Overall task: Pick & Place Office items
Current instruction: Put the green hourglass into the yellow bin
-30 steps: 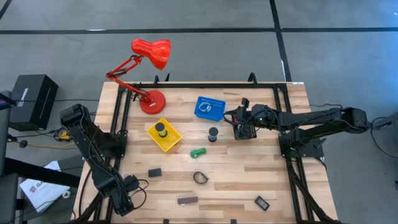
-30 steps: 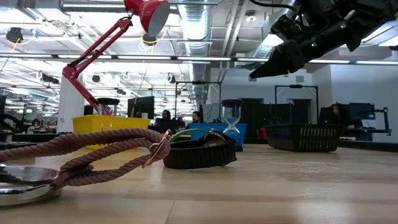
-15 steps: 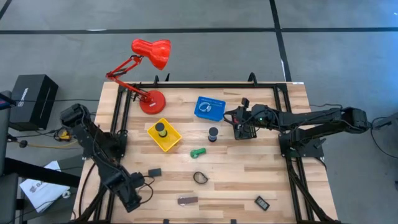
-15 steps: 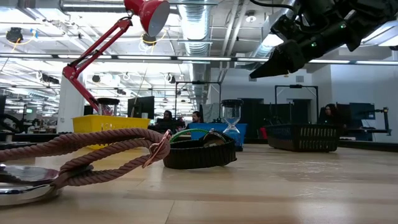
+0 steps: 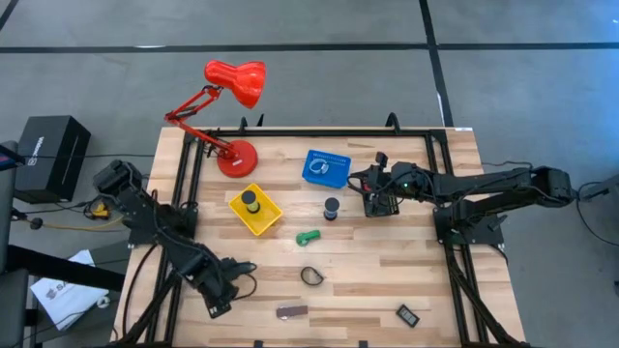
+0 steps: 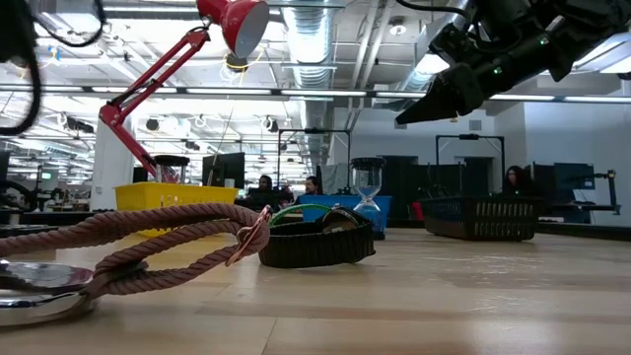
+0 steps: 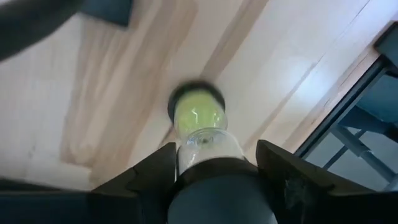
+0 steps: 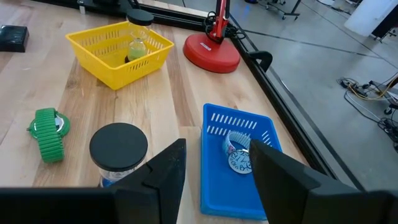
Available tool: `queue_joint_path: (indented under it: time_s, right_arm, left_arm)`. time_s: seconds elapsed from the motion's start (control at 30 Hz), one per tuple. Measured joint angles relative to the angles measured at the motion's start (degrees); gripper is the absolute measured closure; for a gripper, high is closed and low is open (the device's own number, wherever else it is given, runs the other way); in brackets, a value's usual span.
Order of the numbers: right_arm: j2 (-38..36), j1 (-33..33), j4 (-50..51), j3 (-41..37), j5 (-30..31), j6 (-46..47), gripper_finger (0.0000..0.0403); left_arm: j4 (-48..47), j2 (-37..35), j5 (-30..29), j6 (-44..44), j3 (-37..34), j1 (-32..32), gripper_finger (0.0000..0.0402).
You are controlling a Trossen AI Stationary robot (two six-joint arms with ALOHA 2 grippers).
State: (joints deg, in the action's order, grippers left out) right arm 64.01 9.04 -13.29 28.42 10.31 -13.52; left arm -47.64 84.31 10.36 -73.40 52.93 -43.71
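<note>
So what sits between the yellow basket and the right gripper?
In the high view, a black-capped hourglass stands between the yellow basket and right gripper.

Bright, even ceiling strip lights (image 6: 325,89); the rope (image 6: 128,242) up close looks soft, the left wrist view smears.

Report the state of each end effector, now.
Left end effector: closed on the green sand timer.
Right end effector: open, holding nothing.

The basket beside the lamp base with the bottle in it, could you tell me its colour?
The basket is yellow, clearest in the right wrist view.
</note>
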Motion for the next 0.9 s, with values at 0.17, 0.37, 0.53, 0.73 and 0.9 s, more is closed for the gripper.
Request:
queue_joint_path:
  time_s: [0.17,0.37,0.53,0.73,0.9]
  right_arm:
    - [0.00,0.00,-0.01,0.00,0.00,0.00,0.0235]
    - [0.00,0.00,-0.03,0.00,0.00,0.00,0.0235]
    - [0.00,0.00,-0.02,0.00,0.00,0.00,0.0235]
    - [0.00,0.00,-0.03,0.00,0.00,0.00,0.0235]
    - [0.00,0.00,-0.03,0.00,0.00,0.00,0.0235]
  left_arm:
    - [-0.36,0.26,-2.82,5.16,-0.25,2.71,0.0205]
    - [-0.50,0.26,-2.80,11.02,-0.23,5.87,0.0208]
    - [-0.59,0.24,-2.86,13.77,-0.22,7.55,0.0199]
    - [-0.55,0.15,-4.70,14.68,-0.15,8.14,0.0208]
    - [-0.49,0.15,-5.96,14.68,-0.09,8.14,0.0203]
